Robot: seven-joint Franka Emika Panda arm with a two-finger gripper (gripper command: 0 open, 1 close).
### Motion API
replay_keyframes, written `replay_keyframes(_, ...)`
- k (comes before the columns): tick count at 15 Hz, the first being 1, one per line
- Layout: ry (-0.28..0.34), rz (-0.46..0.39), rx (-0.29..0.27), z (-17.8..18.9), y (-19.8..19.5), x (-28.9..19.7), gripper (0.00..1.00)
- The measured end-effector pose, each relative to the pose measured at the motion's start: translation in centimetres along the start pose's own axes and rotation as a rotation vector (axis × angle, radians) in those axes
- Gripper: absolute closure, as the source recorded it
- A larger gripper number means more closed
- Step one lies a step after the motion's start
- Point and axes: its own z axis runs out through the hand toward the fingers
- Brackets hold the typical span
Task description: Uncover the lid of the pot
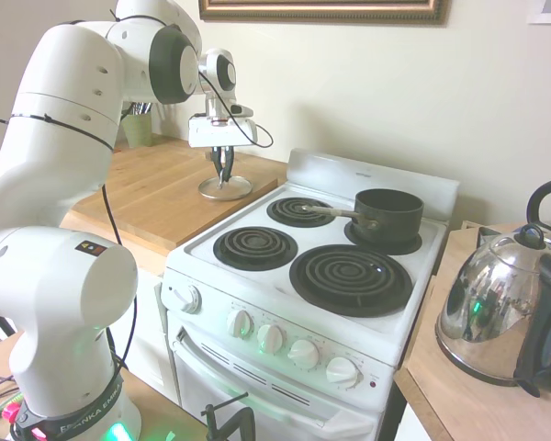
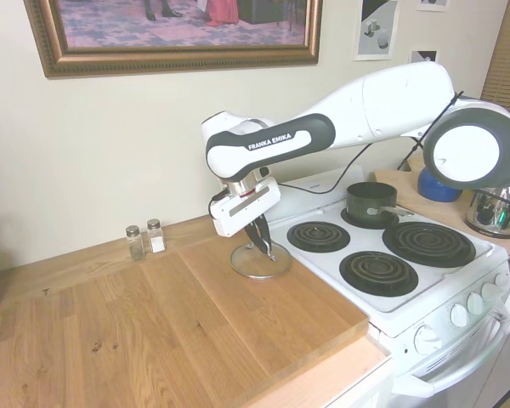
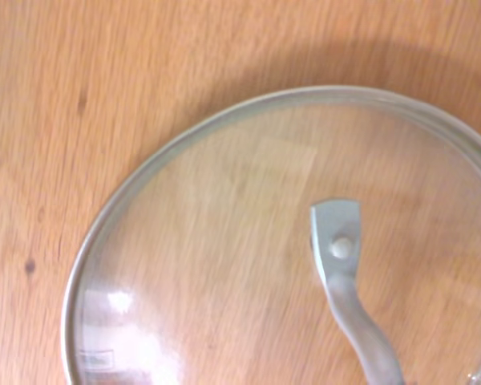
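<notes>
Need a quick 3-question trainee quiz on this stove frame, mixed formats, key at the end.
1. True or false: the lid is sitting on the pot.
2. The lid rests on: A) a front burner, B) the wooden counter beside the stove, C) the kettle.
3. Fill in: the hand is directly above the lid's ____.

Key:
1. False. The pot stands uncovered on a rear burner, with the lid well away from it.
2. B.
3. Handle. The hand's fingers point down at the metal loop; from these views it is unclear whether they grip it.
</notes>
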Motion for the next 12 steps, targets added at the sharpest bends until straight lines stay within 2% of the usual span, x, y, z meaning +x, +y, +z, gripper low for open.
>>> replay_keyframes(5,0.009,-0.008,0.006,-0.3,-0.4,-0.5,0.0)
replay_keyframes(6,0.03,-0.006,0.02,-0.6,-0.7,-0.5,0.0)
replay_keyframes(9,0.15,0.03,0.09,-2.4,-1.4,-0.7,0.0)
replay_keyframes(12,0.22,0.063,0.153,-4.7,0.2,-2.1,0.0)
